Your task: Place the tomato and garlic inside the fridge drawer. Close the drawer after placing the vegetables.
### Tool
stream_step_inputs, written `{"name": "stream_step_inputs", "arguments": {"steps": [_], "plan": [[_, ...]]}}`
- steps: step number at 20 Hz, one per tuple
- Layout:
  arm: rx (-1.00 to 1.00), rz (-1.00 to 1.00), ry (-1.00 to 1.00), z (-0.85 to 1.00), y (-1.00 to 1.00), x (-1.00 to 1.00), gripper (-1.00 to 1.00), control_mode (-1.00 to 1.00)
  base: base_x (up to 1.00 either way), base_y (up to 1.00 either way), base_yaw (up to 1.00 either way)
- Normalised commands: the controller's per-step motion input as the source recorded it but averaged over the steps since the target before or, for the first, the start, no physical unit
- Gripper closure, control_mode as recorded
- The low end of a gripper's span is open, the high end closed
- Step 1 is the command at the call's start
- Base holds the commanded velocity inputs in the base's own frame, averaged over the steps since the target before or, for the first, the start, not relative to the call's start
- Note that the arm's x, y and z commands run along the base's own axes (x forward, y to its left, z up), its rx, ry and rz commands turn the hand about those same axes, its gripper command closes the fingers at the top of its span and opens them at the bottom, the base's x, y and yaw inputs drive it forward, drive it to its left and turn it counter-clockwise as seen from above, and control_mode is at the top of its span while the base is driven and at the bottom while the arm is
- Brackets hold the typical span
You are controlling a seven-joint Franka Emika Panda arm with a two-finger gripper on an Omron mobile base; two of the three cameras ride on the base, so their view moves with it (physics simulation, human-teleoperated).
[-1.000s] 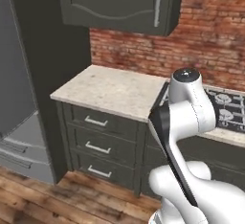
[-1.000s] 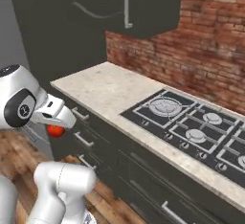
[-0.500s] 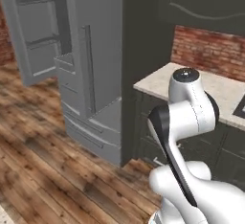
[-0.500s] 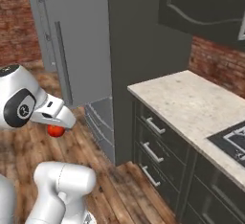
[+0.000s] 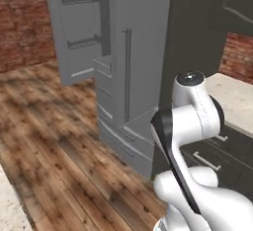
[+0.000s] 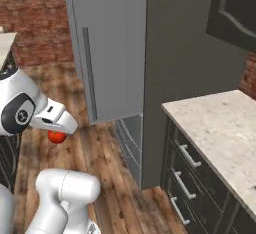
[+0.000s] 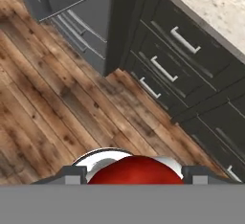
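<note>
Left base view: the arm [image 5: 190, 126] rises at lower right, facing the grey fridge [image 5: 133, 77], whose upper door [image 5: 76, 32] stands open over the wood floor [image 5: 54, 141].

Right base view: the tomato [image 6: 57, 137] hangs just under the hand, above the floor and well apart from the fridge; the counter [image 6: 225, 128] lies to the right.

Hand view: the gripper [image 7: 131, 174] pinches the tomato between its two finger tips — the dark cabinet drawers [image 7: 182, 70] lie ahead.

Step in hand, as judged: carrying the tomato to the fridge. Next move calls for reaching the fridge drawer — visible low on the fridge — and lowering the tomato in.
</note>
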Motion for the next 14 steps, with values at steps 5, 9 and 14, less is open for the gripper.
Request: {"name": "stream_step_inputs", "arguments": {"steps": [5,9,14], "plan": [[0.00,0.00,0.00,0.00,0.00,0.00,1.00,1.00,0.95,0.21,0.52],[0.00,0.00,0.00,0.00,0.00,0.00,1.00,1.00,1.00,0.07,0.50],[0.00,0.00,0.00,0.00,0.00,0.00,1.00,1.00,1.00,-0.02,0.26]]}}
